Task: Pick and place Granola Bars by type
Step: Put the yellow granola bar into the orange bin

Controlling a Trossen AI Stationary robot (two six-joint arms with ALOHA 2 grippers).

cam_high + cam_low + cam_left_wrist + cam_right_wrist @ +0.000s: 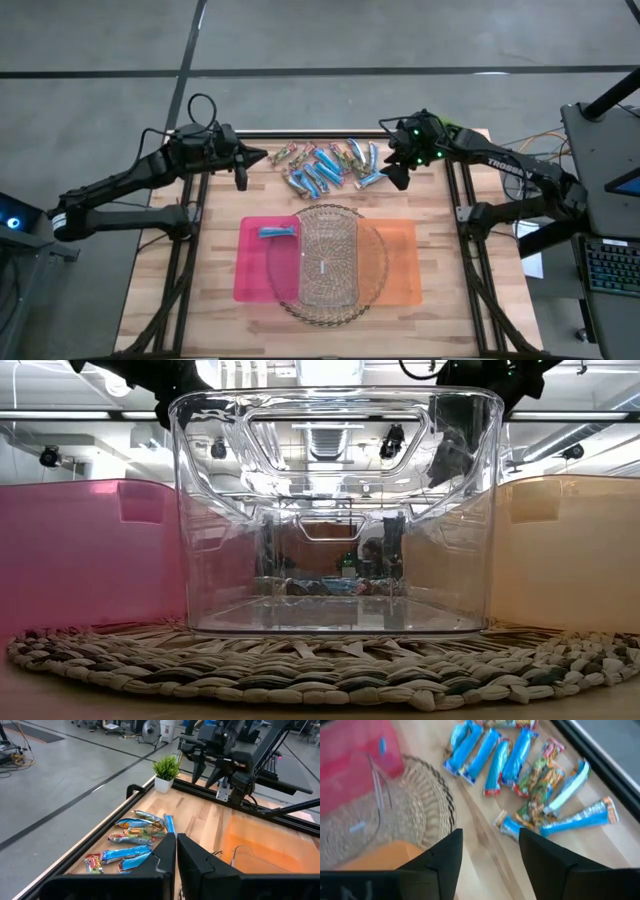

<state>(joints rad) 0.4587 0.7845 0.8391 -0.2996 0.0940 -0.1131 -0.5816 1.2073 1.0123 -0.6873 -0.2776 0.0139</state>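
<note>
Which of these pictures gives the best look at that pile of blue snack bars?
The right wrist view: the granola bars fill the picture, wrappers clear, beyond the open right tool. The high view shows the whole pile small. The left wrist view catches some bars past the shut left tool. The low view barely shows them through the clear bin.

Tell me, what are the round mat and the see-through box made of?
The mat looks like woven straw or rope: you can see braided, twisted strands. The box looks like hard clear plastic: shiny, with the room showing through its walls. I can't be sure of either just from looking.
</note>
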